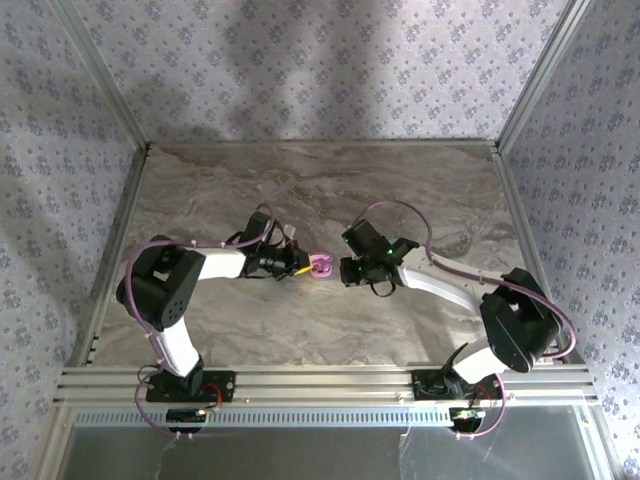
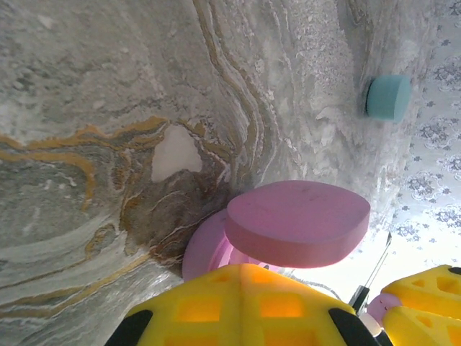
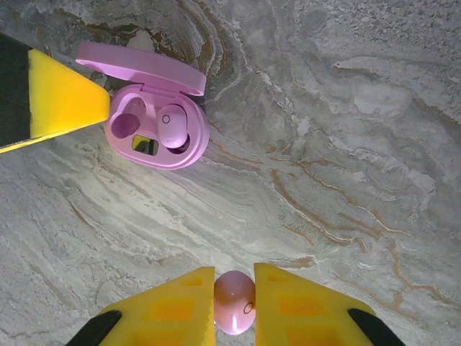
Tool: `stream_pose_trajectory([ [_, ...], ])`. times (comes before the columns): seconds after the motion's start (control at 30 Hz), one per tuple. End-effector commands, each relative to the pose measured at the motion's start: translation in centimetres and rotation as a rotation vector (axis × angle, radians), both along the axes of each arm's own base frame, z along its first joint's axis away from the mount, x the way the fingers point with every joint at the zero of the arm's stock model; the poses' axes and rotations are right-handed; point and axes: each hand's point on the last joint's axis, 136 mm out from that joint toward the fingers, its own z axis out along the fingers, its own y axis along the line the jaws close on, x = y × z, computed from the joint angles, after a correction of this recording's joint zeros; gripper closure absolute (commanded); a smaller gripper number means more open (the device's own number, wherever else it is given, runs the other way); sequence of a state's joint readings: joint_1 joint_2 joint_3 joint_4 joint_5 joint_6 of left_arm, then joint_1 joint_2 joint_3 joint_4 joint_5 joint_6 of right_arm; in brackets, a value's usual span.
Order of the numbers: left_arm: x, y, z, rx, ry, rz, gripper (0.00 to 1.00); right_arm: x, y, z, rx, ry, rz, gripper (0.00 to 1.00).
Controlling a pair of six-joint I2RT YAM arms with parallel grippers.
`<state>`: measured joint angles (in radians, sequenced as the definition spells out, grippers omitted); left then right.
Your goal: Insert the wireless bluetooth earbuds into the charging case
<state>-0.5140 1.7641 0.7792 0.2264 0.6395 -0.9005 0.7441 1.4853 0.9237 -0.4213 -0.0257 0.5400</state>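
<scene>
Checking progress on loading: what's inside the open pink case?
One pink earbud sits in one well of the pink case; the neighbouring well looks empty. What lies beneath the seated bud is covered. The right claw grips a second pink earbud.

Wears white shells between black joint housings on the left arm (image 1: 215, 262) and right arm (image 1: 440, 283). Trails looped purple cables (image 1: 397, 203). Stands on black bases (image 1: 185, 385) at 7 and 5 o'clock. Tips the left gripper (image 2: 241, 277) and right gripper (image 3: 234, 281) with yellow wedge fingers (image 3: 173, 310), square-recessed.
</scene>
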Motion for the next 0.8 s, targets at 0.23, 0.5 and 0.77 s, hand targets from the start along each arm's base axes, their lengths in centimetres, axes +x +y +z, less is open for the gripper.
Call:
stream_pose_trajectory([
  [0.23, -0.5, 0.7, 2.3, 0.032, -0.076, 0.027, 0.99, -0.2, -0.2, 0.1, 0.019, 0.007, -0.017, 0.82],
  [0.5, 0.5, 3.2, 1.1, 0.091, -0.054, 0.059, 0.98, -0.3, -0.3, 0.0, 0.023, 0.008, -0.018, 0.82],
  [0.77, 1.2, 2.1, 0.1, 0.018, 0.006, 0.037, 1.0, -0.3, -0.7, 0.2, 0.019, 0.005, -0.025, 0.82],
])
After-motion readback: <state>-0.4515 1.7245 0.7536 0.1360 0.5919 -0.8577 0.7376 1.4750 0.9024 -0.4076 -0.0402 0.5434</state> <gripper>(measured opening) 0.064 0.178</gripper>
